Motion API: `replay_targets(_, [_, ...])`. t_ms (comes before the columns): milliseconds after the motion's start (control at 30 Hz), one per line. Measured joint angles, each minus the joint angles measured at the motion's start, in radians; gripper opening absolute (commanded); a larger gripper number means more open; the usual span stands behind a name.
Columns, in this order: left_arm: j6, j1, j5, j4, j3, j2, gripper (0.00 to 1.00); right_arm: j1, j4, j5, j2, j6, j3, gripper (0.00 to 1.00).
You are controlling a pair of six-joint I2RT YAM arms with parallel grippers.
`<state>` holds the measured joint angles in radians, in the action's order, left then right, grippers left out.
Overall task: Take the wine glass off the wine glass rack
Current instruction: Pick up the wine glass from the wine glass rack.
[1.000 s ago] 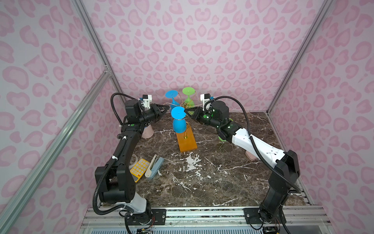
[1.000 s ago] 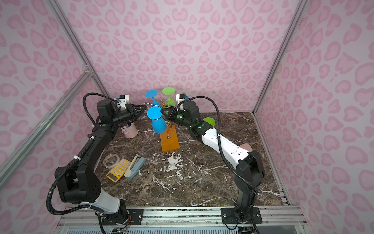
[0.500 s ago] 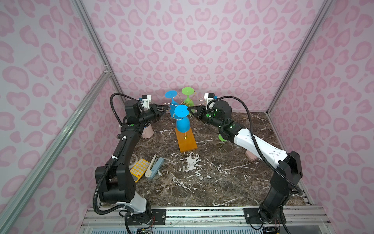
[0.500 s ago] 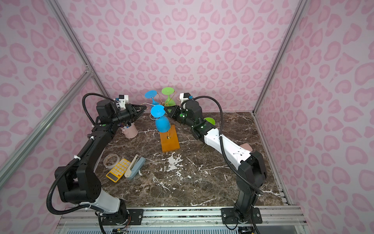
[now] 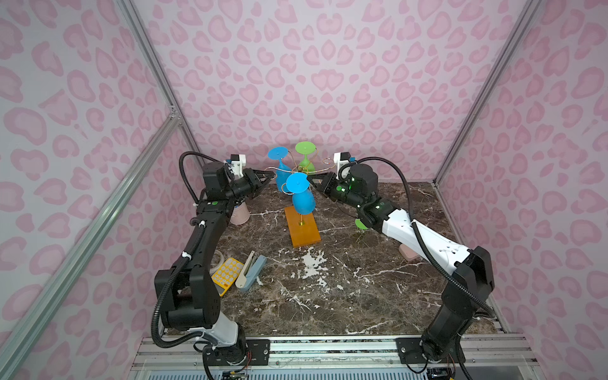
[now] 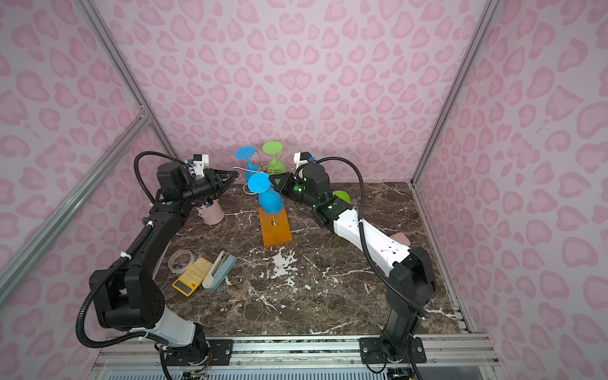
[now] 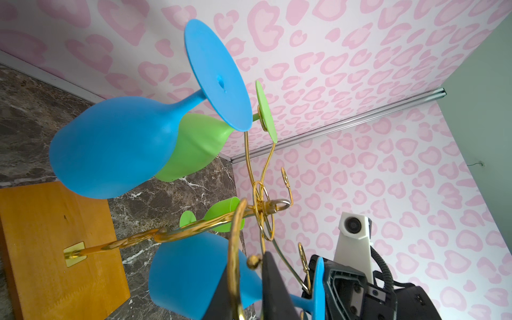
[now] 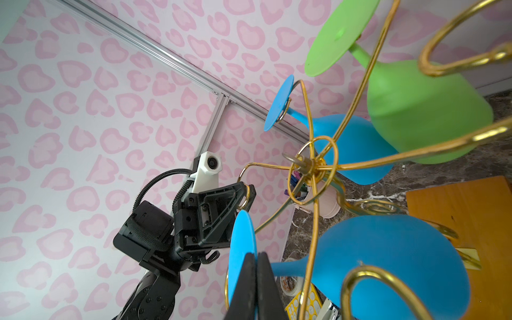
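The wine glass rack (image 5: 302, 230) is a gold wire stand on an orange wooden base (image 6: 275, 230), near the back middle of the table. A blue wine glass (image 5: 303, 202) tilts bowl-down at its front. My right gripper (image 8: 256, 259) is shut on the edge of that glass's round foot (image 8: 241, 249). The glass stem lies close against a gold arm. My left gripper (image 7: 243, 279) is shut on a gold wire arm (image 7: 234, 271) on the rack's left side. Another blue glass (image 5: 281, 174) and a green glass (image 5: 305, 161) hang at the back.
A pink cup (image 6: 210, 212) of pens stands under my left wrist. A yellow calculator (image 5: 227, 273), stapler (image 5: 251, 271) and tape roll (image 6: 180, 260) lie front left. A green glass (image 6: 340, 196) sits behind my right arm, a pink object (image 6: 399, 238) under it. Walls enclose three sides.
The front blue glass and my right gripper have shifted a little to the right. The left gripper and the rack have stayed in place.
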<state>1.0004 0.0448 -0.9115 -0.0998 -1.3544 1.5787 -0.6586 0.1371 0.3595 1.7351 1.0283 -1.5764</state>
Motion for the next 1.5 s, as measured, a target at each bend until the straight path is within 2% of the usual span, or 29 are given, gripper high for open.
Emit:
replay_targets(1033, [-0.018,0.002,0.002,-0.006,0.0,0.004,0.21,0.011,0.1,0.025,-0.092,0.061,0.125,0.0])
replay_targets(1233, [-0.027,0.002,0.007,-0.002,0.001,0.007,0.46,0.013,0.106,0.026,-0.118,0.061,0.155,0.0])
replay_targets(1500, [-0.034,0.003,0.014,-0.002,0.001,0.007,0.53,0.016,0.111,0.023,-0.14,0.064,0.18,0.0])
